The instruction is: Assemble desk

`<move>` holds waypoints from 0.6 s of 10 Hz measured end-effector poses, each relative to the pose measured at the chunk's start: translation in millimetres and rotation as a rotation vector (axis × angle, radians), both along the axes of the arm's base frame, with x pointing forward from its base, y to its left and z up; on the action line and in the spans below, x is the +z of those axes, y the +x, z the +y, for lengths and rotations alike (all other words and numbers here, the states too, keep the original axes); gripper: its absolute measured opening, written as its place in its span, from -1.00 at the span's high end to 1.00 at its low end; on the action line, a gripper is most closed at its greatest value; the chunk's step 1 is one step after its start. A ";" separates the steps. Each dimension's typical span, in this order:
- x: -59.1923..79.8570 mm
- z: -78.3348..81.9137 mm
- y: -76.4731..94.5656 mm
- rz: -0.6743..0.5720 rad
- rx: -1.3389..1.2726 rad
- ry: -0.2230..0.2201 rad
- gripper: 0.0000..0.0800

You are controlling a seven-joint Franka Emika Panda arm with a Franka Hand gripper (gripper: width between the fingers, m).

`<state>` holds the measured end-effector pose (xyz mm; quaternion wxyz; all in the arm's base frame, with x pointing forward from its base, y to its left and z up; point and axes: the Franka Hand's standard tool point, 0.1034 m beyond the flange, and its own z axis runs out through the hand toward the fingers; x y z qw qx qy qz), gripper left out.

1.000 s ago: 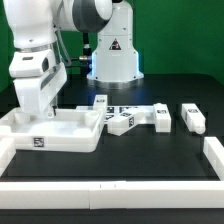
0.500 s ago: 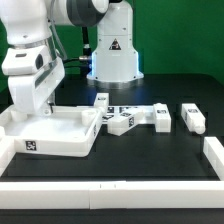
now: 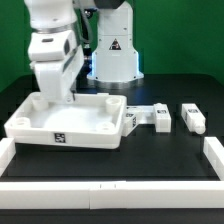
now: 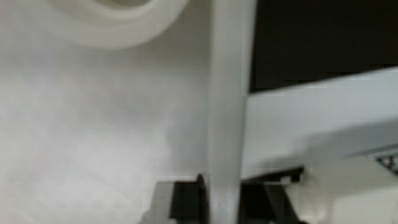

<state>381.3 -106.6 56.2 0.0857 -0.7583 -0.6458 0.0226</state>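
Note:
The white desk tabletop (image 3: 85, 122) lies rim up at the exterior view's left centre, with a tag on its front wall. My gripper (image 3: 52, 100) is shut on its far left rim. In the wrist view the rim (image 4: 222, 100) runs between my dark fingers (image 4: 178, 200), and my gripper (image 4: 222, 196) clamps it. A round corner socket (image 4: 125, 20) shows on the tabletop's inner face (image 4: 89, 130). Two tagged white legs (image 3: 160, 117) (image 3: 192, 117) lie to the right. A third leg (image 3: 134, 118) is partly hidden behind the tabletop's right corner.
Low white border walls run along the front (image 3: 110, 190), the right (image 3: 212, 155) and the left (image 3: 6, 150) of the black table. The robot's base (image 3: 112, 55) stands at the back centre.
My gripper has moved to the exterior view's right with the tabletop in it. The tabletop now covers the legs that lay just right of it.

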 end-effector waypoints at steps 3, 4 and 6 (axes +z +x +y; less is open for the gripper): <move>-5.3 11.7 -0.4 -0.004 0.014 0.001 0.86; -5.6 12.0 -0.6 -0.003 0.015 0.001 0.86; -4.9 13.5 1.2 -0.005 0.019 0.001 0.86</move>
